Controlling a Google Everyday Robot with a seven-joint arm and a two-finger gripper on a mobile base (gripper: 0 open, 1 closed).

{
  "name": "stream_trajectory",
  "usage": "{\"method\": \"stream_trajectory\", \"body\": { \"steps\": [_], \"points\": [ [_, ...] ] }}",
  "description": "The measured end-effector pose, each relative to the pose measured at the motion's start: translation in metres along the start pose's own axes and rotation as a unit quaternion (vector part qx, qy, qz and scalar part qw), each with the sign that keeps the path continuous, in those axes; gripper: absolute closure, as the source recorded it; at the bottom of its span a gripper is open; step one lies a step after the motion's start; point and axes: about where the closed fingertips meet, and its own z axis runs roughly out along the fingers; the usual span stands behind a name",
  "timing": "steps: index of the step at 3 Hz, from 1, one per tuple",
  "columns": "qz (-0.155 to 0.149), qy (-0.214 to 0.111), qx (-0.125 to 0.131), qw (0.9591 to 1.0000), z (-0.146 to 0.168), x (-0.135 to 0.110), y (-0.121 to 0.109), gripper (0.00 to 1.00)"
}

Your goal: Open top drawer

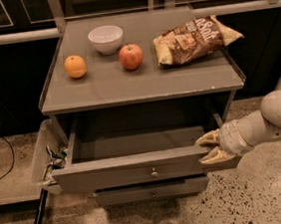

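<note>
The top drawer [137, 172] stands well out from under the table [143, 86].
The gripper [210, 147] sits below the table's right front corner, fingers spread astride the drawer front's end, clamping nothing; the drawer looks rigid and light, best held by its knob [154, 172].

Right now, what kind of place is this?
Likely an office snack area or test room: apple and chip bag on a grey cabinet, speckled floor, the gripper at the right end of the open top drawer.

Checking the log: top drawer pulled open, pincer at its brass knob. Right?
Not quite. The top drawer is pulled open, but the pincer is at the end of the drawer front nearest the arm, away from the brass knob. The camera view shows it.
</note>
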Motion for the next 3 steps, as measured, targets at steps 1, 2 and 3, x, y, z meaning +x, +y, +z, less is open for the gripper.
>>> {"method": "stream_trajectory", "body": {
  "steps": [1,2,3],
  "points": [
    [0.000,0.000,0.000,1.0000,0.000,0.000,0.000,0.62],
    [0.000,0.000,0.000,1.0000,0.000,0.000,0.000,0.38],
    [0.004,-0.020,-0.020,0.9996,0.001,0.007,0.021,0.39]
  ]
}}
